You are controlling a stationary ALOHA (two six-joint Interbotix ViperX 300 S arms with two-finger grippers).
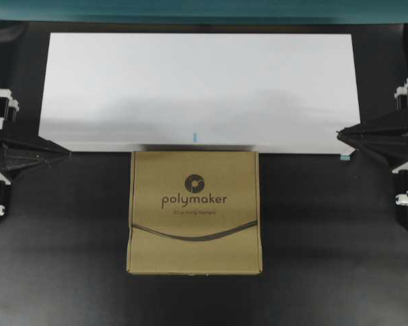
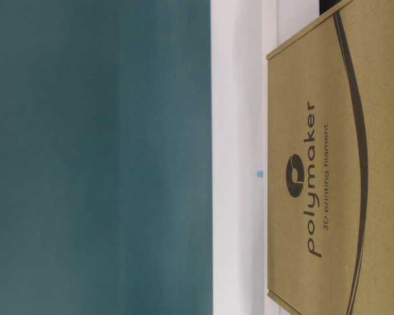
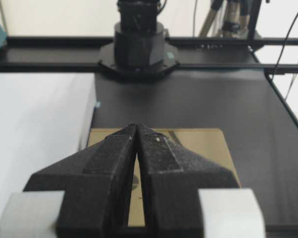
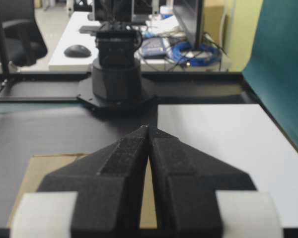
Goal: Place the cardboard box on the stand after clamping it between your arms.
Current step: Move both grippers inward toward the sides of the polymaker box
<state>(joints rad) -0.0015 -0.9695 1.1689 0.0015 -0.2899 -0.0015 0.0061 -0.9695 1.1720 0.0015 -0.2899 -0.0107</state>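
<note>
Left gripper sat at the far left edge of the table, fingers clenched together with nothing between them, tip pointing inward and well apart from the cardboard box. The cardboard box lay flat on the black table at center, logo side up, its far edge right against the near edge of the white stand, not on it. Right gripper mirrored the left at the far right, fingers also clenched empty, tip near the stand's corner, clear of the cardboard box.
</note>
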